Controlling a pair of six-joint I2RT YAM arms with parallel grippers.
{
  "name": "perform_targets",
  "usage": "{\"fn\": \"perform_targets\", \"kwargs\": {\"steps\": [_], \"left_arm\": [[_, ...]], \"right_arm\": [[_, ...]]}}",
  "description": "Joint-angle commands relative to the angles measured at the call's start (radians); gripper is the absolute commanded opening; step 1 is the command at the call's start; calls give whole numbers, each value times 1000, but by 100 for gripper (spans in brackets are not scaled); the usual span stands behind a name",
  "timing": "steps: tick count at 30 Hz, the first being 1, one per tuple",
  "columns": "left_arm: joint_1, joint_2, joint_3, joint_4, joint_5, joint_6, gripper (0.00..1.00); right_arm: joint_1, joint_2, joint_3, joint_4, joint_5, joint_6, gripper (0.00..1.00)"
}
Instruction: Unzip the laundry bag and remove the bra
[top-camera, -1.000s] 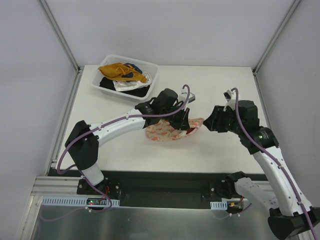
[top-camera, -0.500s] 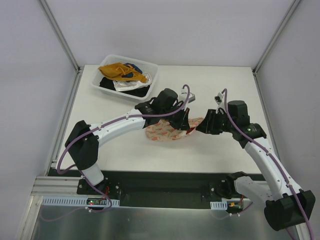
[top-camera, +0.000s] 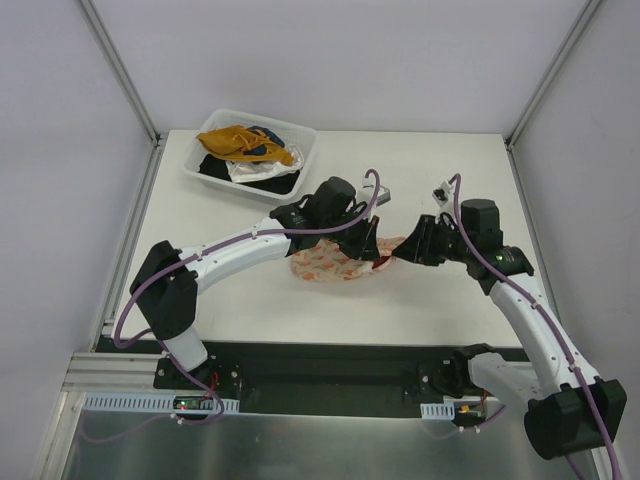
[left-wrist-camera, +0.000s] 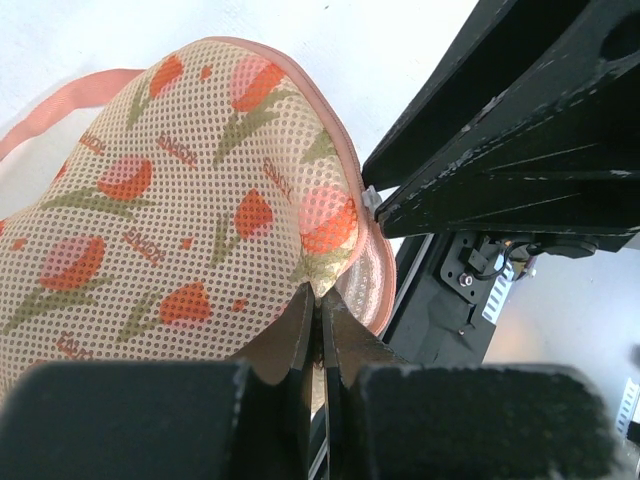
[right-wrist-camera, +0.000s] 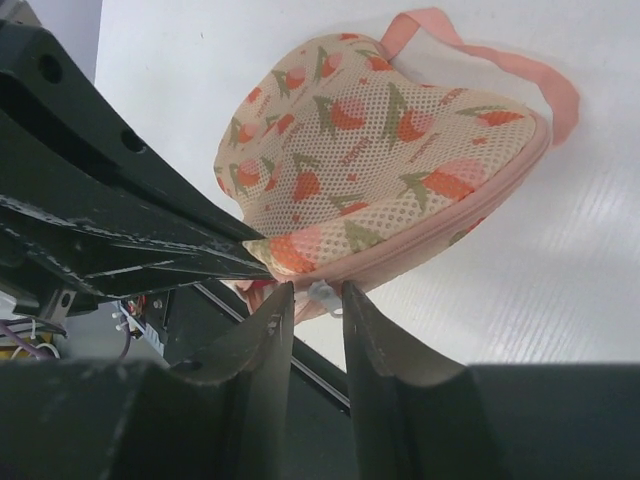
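Left wrist: bag (left-wrist-camera: 180, 200) in end effector (left-wrist-camera: 322, 312)

White tabletop (top-camera: 450, 160); pale grey walls (top-camera: 350, 60) on three sides; aluminium corner posts (top-camera: 119, 68); even light

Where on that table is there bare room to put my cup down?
The near strip of table, between the laundry bag and the front edge, is bare. So is the far right corner, beyond the right arm. The middle is crowded: both arms meet at the bag, and the clothes bin fills the far left.
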Motion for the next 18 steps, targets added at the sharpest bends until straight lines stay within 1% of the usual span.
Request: {"fn": "perform_targets", "kwargs": {"steps": [1,4,9,12,13,14,15,16,18], "left_arm": [[6,-18,22,13,32,10,0],[6,-20,22,12,32,10,0],[8,-17,24,12,35,10,0],[6,-15,25,12,37,8,0],[8,-15,25,12,38,8,0],[8,-14,25,12,37,7,0],[8,-14,25,12,37,7,0],[6,-14,25,12,37,8,0],[8,-15,27,13,35,8,0]], "right_arm": [[-12,5,-30,25,-30,-1,30],[-15,4,-42,26,-33,-6,31],[-17,1,-43,19,-20,-12,30],[-17,-1,-38,11,-13,-17,21],[-17,-2,-36,9,-16,-17,17],[-17,-2,-38,9,-18,-15,16],[-17,-2,-36,9,-20,-15,16],[-17,-1,-36,6,-23,-17,21],[-17,-4,-41,5,-27,-15,27]]}}
